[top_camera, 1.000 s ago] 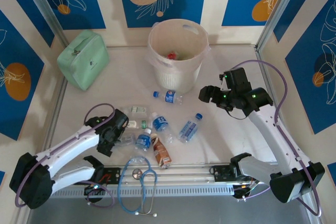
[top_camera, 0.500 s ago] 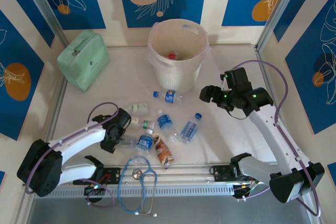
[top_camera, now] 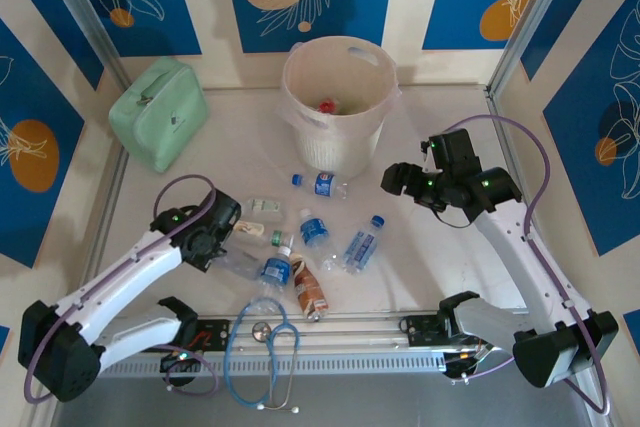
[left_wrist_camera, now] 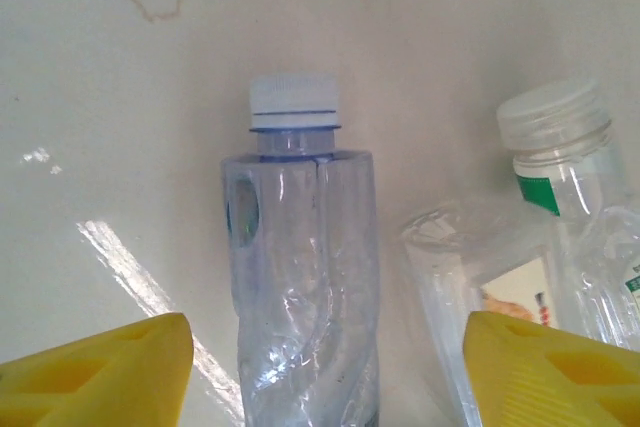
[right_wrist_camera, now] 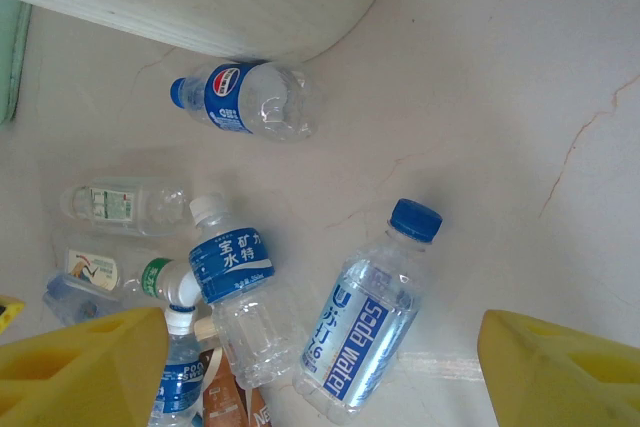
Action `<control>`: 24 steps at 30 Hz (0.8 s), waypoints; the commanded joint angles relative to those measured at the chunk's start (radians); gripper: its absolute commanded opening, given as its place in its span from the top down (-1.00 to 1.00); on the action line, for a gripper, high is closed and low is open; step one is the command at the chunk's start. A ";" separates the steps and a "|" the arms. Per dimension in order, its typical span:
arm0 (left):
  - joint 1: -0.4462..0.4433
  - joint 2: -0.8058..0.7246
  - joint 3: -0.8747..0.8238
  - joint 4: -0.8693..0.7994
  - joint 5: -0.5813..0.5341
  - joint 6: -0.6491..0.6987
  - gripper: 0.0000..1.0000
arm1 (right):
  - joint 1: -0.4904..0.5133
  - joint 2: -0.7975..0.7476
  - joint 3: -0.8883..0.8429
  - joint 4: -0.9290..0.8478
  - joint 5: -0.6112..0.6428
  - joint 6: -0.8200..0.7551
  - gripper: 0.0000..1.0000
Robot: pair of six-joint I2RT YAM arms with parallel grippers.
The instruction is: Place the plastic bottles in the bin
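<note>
Table [top_camera: 450, 127]: white, plastic bottles [top_camera: 305, 237] strewn short of the bin [top_camera: 300, 77].
Left gripper [left_wrist_camera: 327, 347]: jaws apart, straddling a clear bottle [left_wrist_camera: 300, 267].
Right gripper [top_camera: 395, 179]: jaws apart, hovering.
Risk: crumpled bottle may squirt sideways into its green-labelled neighbour [left_wrist_camera: 560, 177].

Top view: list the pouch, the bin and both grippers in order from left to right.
Green pouch → left gripper → white bin → right gripper.

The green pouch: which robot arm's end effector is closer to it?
Left. The left end effector is in front of the pouch, by the bottles; the right end effector is far across, beyond the bin.
</note>
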 commanded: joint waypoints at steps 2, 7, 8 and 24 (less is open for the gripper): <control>0.010 -0.005 -0.031 -0.096 -0.007 0.006 -0.61 | -0.008 -0.019 -0.022 0.001 -0.015 0.016 -0.63; 0.047 0.045 -0.094 0.068 0.052 0.049 -0.70 | -0.008 -0.019 -0.024 -0.001 -0.021 0.013 -0.63; 0.057 0.063 -0.090 0.087 0.056 0.064 -0.72 | -0.008 -0.019 -0.024 -0.003 -0.021 0.010 -0.63; 0.176 0.267 -0.109 0.245 0.056 0.112 -0.59 | -0.011 -0.016 -0.032 -0.007 -0.028 0.010 -0.63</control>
